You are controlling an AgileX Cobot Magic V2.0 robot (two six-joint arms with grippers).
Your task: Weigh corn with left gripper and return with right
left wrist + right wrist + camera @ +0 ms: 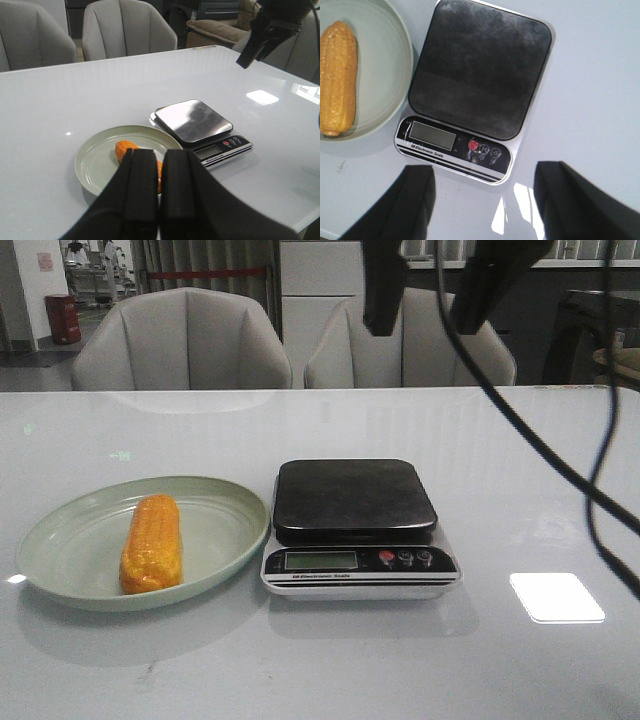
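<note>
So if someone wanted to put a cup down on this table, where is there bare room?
Bare tabletop lies right of the kitchen scale, all along the near edge, and behind everything toward the chairs. The scale's platform is bare too. It is crowded only in the middle-left, where the green plate holding the corn nearly meets the scale.

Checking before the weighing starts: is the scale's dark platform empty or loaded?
Empty. The silver kitchen scale's dark square platform is bare; the stubby orange-yellow corn cob lies on the pale green plate beside it.

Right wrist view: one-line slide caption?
Open right gripper above a silver digital scale with bare dark platform; stubby orange-yellow corn cob lies on pale green plate beside it.
</note>
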